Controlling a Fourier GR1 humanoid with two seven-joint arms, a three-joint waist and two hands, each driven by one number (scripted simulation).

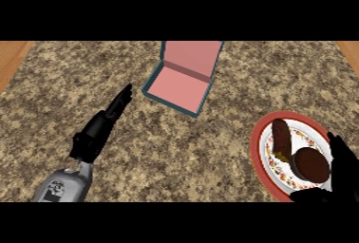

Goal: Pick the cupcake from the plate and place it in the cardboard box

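A red-rimmed patterned plate (pixel 261 151) lies at the right of the counter. On it sit a chocolate cupcake (pixel 310 164) seen from above and a long brown pastry (pixel 282 134). My right hand (pixel 342 161) is at the plate's right edge, its fingers beside the cupcake and its thumb curled under it near the lower rim. An open box (pixel 179 86) with a pink inside and teal outside lies at the top centre, lid raised at the back. My left hand (pixel 105 122) stretches up the left side with straight fingers, apart from the box.
The speckled granite counter (pixel 189 156) fills the view. Wooden strips (pixel 13 57) show at the far left and far right top corners.
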